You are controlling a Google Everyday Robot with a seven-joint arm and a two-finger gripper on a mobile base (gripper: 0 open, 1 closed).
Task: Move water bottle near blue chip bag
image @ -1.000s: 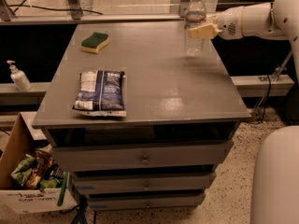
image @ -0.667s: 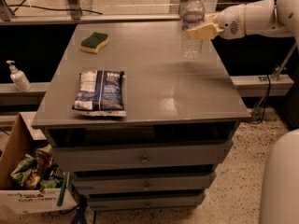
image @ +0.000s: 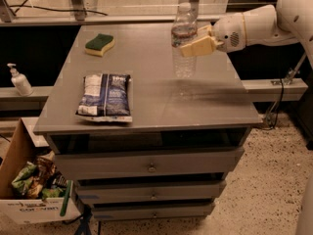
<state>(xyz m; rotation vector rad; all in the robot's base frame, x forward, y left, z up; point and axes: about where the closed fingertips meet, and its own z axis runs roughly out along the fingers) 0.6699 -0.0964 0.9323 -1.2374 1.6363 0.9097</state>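
Shifted left from the bench's far-right corner: your gripper, jaws clamped on the upright, clear, ribbed water bottle. Bare top runs to the blue chip bag by the front-left edge.

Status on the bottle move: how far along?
Done: the claw is shut on the water bottle, gripping it upright around its middle at the table's back right.
In hand: the carry. The bottle is well apart from the blue chip bag, which lies flat at front left.
Left: cross the table, set the bottle down beside the bag, release.
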